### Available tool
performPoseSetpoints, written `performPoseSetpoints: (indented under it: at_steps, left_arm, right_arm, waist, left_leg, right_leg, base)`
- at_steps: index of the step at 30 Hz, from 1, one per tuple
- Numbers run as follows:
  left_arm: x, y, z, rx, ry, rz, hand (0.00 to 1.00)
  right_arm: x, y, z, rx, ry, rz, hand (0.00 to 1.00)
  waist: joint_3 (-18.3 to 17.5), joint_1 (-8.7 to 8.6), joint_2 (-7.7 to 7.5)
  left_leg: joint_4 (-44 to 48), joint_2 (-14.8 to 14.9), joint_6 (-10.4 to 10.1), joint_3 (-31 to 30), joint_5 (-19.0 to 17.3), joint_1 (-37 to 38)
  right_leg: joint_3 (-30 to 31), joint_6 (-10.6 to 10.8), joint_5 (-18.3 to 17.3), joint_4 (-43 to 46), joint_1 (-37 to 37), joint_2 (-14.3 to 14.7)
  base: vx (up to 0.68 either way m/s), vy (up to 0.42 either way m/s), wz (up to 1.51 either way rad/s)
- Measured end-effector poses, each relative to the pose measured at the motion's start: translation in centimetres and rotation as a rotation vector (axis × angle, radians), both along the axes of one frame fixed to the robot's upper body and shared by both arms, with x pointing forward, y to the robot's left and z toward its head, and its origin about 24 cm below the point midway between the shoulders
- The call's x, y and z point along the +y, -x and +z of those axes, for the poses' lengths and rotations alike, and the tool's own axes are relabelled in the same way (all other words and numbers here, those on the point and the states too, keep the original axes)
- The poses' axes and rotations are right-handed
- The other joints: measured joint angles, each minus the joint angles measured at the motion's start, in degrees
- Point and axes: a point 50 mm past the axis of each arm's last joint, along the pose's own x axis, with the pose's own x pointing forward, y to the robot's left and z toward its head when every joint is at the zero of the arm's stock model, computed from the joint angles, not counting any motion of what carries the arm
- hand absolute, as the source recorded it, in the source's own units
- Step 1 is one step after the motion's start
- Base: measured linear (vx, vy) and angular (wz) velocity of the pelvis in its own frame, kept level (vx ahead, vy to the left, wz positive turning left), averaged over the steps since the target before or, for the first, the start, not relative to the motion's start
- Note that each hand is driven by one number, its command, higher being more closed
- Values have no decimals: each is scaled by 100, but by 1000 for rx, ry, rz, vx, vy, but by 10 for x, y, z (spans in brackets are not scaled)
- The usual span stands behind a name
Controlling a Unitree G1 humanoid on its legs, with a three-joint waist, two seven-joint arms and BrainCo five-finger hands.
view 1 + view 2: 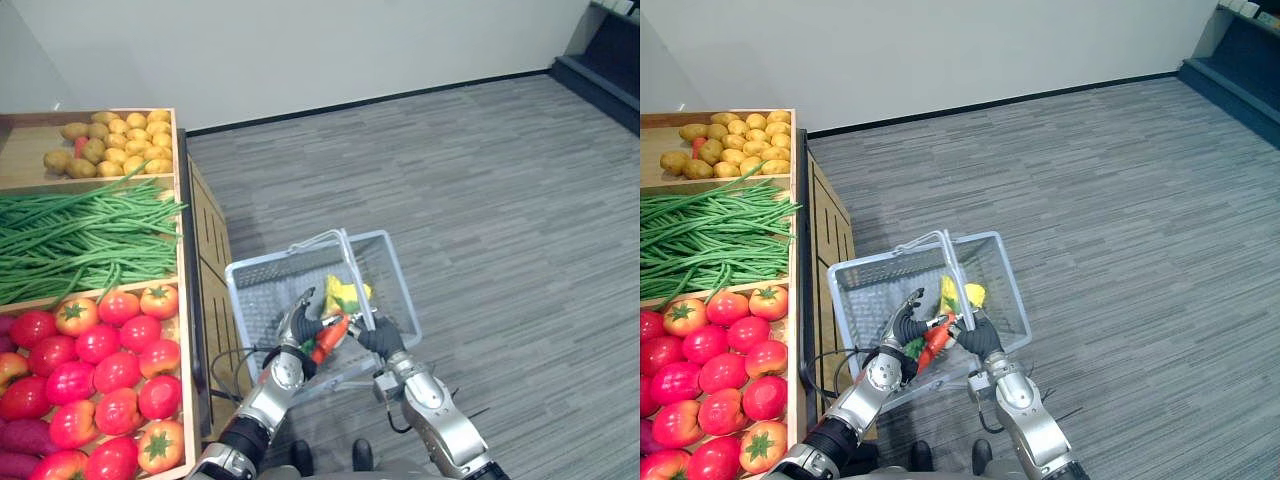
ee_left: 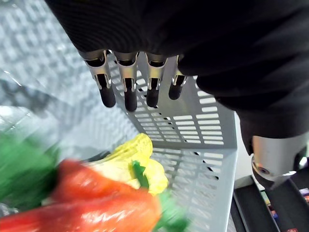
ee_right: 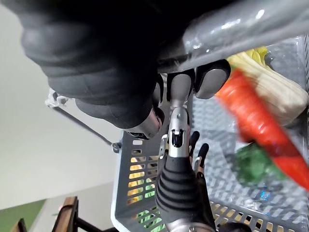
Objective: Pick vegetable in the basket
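Grey carpet floor (image 1: 480, 180), one wooden stand (image 1: 187, 300) on the left with three bins: potatoes (image 1: 115, 140), beans (image 1: 80, 235), tomatoes (image 1: 100, 370). One grey basket (image 1: 260, 275) beside it, two handles up. Three vegetables inside: two red carrots (image 1: 330, 338) at the near rim between the hands, and one yellow vegetable (image 1: 345, 293) just behind them. Left hand (image 1: 298, 325) is over the basket, fingers (image 2: 128, 94) straight, released. Right hand (image 1: 378, 335) is clenched round one handle (image 1: 345, 250).
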Motion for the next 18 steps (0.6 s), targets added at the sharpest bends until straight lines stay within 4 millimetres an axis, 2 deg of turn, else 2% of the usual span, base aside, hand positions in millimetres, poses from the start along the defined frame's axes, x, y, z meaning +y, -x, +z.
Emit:
performPoseSetpoints:
  at_steps: [5,11,15,18]
  left_arm:
    - [0,-5,3,-14,-36,-11,0]
    - [1,-6,5,-21,-37,-4,0]
    - [1,-10,32,-142,30,-4,0]
    - [2,-4,48,-206,161,-3,0]
  right_arm:
    - [-6,-2,0,-26,59,-21,100]
    - [-27,-10,3,-63,140,-132,100]
    - [-44,-14,5,-81,178,-225,100]
    - [-58,-17,6,-86,195,-299,100]
  waist:
    - [1,-7,-1]
    - [1,-2,-2]
    - [1,7,-2]
    - [1,10,-1]
  left_leg:
    - [-59,-10,16,-59,14,0]
    - [-77,-14,4,-136,60,-25]
    - [-81,-12,-3,-181,78,-23]
    - [-82,-12,-4,-202,79,22]
  right_leg:
    - [-42,1,0,-22,-1,-3]
    - [-129,2,-1,-45,7,-6]
    - [-182,2,-2,-45,30,-8]
    - [-192,4,-3,-46,80,-7]
  base:
    - [5,7,3]
    - [17,6,8]
    - [7,8,8]
    - [0,0,0]
